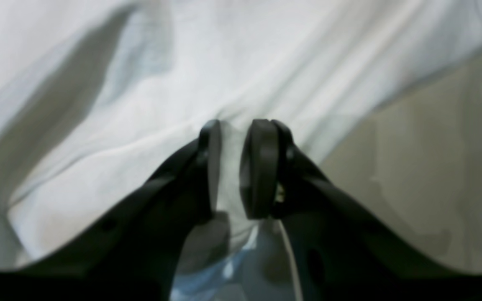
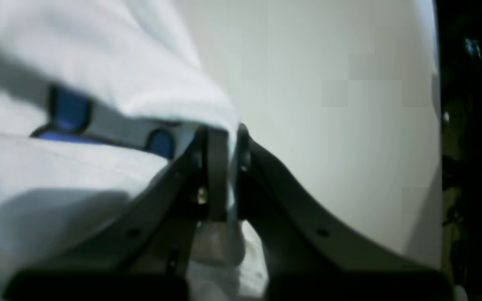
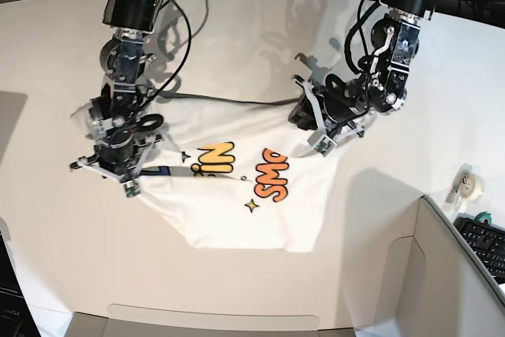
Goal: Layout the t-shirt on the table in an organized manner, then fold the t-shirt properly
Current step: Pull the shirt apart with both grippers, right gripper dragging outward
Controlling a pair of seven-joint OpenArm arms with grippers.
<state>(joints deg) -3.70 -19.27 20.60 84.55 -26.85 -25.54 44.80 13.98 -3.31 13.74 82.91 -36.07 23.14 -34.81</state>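
The white t-shirt (image 3: 237,211) lies crumpled on the table (image 3: 237,29), its yellow and orange letters facing up. At the shirt's right side my left gripper (image 3: 313,122) is shut on a pinch of white cloth, which shows between its pads (image 1: 262,167). My right gripper (image 3: 118,170) is at the shirt's left edge. Its fingers (image 2: 218,175) are shut on a fold of the t-shirt (image 2: 98,62), with a blue patch of print beside them. Bare table (image 2: 329,104) lies to the left of that grip. The shirt hangs stretched between the two grippers.
A grey cardboard box (image 3: 442,282) stands at the front right, with a flap (image 3: 213,323) along the front edge. A tape roll (image 3: 471,185) and a keyboard (image 3: 485,244) lie at the far right. Cables (image 3: 189,37) trail from the arm on the left.
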